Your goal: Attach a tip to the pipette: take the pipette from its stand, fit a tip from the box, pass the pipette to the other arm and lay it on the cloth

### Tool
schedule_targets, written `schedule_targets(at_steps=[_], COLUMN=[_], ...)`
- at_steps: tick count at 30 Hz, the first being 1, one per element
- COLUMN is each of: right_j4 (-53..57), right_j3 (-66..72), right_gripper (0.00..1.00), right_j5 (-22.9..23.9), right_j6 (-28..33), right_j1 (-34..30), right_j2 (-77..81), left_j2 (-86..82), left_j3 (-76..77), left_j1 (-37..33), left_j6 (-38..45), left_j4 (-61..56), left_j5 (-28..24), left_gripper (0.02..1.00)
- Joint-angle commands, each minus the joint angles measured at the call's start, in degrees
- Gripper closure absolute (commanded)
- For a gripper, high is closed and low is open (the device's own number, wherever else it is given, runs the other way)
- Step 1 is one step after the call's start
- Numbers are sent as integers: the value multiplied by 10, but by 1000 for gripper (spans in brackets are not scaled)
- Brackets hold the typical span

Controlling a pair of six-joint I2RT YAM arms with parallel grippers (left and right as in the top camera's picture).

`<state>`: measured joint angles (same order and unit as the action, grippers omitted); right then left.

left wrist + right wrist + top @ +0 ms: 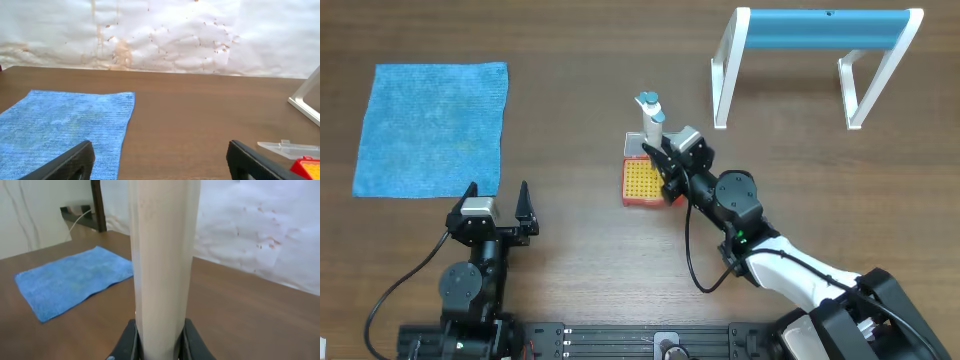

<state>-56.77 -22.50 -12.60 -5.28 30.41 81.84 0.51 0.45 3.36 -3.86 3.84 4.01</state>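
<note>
A white pipette [651, 120] with blue top buttons stands upright over the tip box [641, 182], a red box holding a yellow rack of tips. My right gripper [660, 158] is shut on the pipette's body; in the right wrist view the cream barrel [163, 255] rises between the two fingers [125, 342]. The blue cloth [432, 130] lies flat at the far left of the table, also seen as the blue cloth [60, 125] and blue cloth [70, 282]. My left gripper [497, 197] rests open near its base, just below the cloth's front edge, holding nothing.
The white stand [820, 60] with a blue top bar is at the back right. A clear lid [287, 148] lies beside the red box corner [307, 167]. Bare wooden table lies between the cloth and the tip box.
</note>
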Motion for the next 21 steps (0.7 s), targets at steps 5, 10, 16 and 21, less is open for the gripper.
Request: schedule_targets(at_steps=[5, 10, 16, 21], right_j4=[58, 312, 708, 767], right_j3=[-58, -110, -278, -289], right_gripper=[930, 930, 930, 930], right_j5=[-82, -168, -190, -221], right_j6=[4, 4, -1, -46], right_j1=[24, 40, 74, 78], right_j2=[-92, -179, -189, -181], left_j2=[-3, -3, -3, -3], left_j3=[-1, -1, -1, -1], left_j1=[0, 0, 0, 0], left_j6=[9, 9, 9, 9], left_j4=[3, 3, 3, 3], left_j5=[-1, -1, -1, -1], left_gripper=[161, 161, 161, 161])
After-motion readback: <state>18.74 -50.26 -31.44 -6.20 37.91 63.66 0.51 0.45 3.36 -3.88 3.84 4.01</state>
